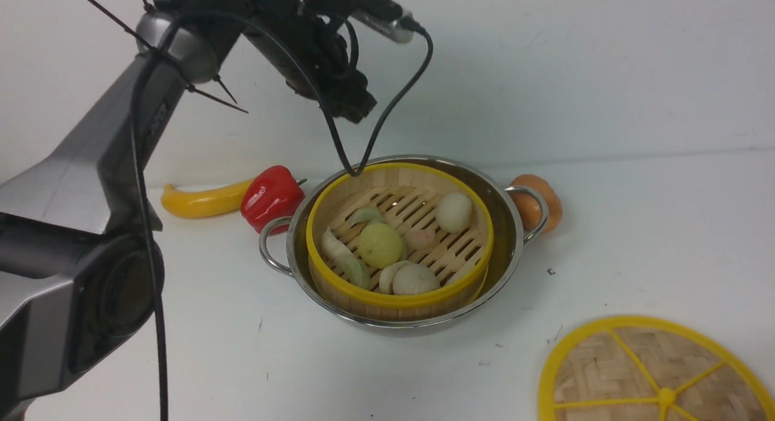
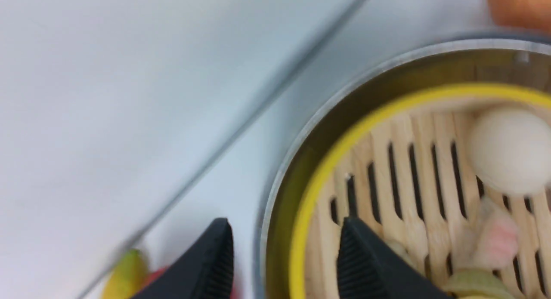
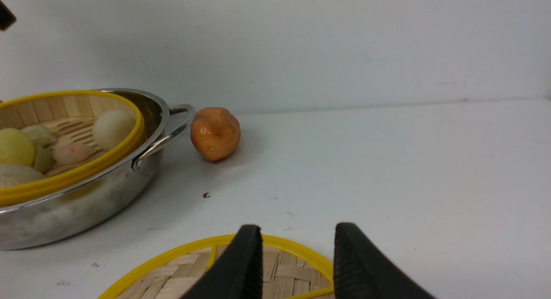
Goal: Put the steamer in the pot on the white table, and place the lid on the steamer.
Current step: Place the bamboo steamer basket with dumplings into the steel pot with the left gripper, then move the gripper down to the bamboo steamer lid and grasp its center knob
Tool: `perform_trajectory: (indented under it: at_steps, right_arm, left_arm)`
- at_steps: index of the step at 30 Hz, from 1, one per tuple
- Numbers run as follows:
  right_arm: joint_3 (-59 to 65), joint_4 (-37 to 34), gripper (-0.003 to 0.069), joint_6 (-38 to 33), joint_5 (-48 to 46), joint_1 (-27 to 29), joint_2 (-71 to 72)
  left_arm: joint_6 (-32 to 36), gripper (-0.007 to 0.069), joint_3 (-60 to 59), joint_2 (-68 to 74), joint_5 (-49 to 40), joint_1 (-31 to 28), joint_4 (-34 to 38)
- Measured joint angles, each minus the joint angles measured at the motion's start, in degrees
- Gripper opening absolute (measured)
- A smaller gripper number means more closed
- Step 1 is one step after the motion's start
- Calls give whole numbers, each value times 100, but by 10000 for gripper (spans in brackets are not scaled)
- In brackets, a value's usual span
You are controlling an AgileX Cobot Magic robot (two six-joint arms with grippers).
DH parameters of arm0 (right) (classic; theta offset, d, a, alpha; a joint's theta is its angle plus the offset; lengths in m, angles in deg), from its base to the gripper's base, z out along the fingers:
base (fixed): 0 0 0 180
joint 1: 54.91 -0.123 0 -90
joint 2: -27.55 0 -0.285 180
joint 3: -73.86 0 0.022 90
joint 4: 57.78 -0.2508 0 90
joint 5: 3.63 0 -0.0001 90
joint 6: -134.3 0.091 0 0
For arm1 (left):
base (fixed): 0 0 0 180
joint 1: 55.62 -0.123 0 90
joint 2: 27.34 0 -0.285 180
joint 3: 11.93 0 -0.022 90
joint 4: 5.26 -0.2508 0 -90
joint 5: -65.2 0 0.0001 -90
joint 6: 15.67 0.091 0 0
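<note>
Where the front view ended at its lower right corner, the lid (image 1: 657, 372) lay flat on the white bench (image 1: 242, 348), partly cut off by the frame edge, its yellow spokes and centre knob facing up. In the right wrist view, the right gripper (image 3: 297, 228) hung over the lid's far rim with its two black fingers spread apart and nothing between them; they did not touch the lid.

Beyond the lid, in the middle of the front view, the stainless-steel pot (image 1: 508, 227) stood on the bench with the bamboo steamer (image 1: 424, 297) sitting inside it, uncovered. The steamer's yellow rim rose a little above the pot's edge. On its slatted floor lay several dumplings, among them a round yellow-green bun (image 1: 380, 244) and a white bun (image 1: 454, 212).

Behind the pot's left handle were a red bell pepper (image 1: 271, 197) and, left of that, a yellow banana (image 1: 203, 203). An orange-brown fruit (image 1: 536, 203) sat just beside the pot's right handle.

Farther back, the left gripper (image 2: 285, 221) hovered above the far-left rims of pot and steamer. In the blurred left wrist view its fingers were parted and empty, one over the bench outside the pot, the other over the steamer's floor. A plain white wall (image 1: 605, 76) closed the scene behind.
</note>
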Motion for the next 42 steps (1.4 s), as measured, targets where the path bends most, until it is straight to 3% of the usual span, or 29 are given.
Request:
perform_trajectory:
  at_steps: [4,13,18,23,35,42]
  right_arm:
    - [0,0,249,0,0,0,0]
    - [0,0,249,0,0,0,0]
    - [0,0,249,0,0,0,0]
    - [0,0,249,0,0,0,0]
    - [0,0,249,0,0,0,0]
    - [0,0,249,0,0,0,0]
  left_arm:
    - [-265,305,88,-280,0,0,-111]
    - [-1265,159,106,-1179,-13,0,-107]
    - [-2210,62,115,-1759,-13,0,265]
    - [-2810,22,134,-2057,-13,7,760]
    - [-2349,20,99,-2090,-30,9,584]
    - [-2242,31,-1993,-3332,149,4,131]
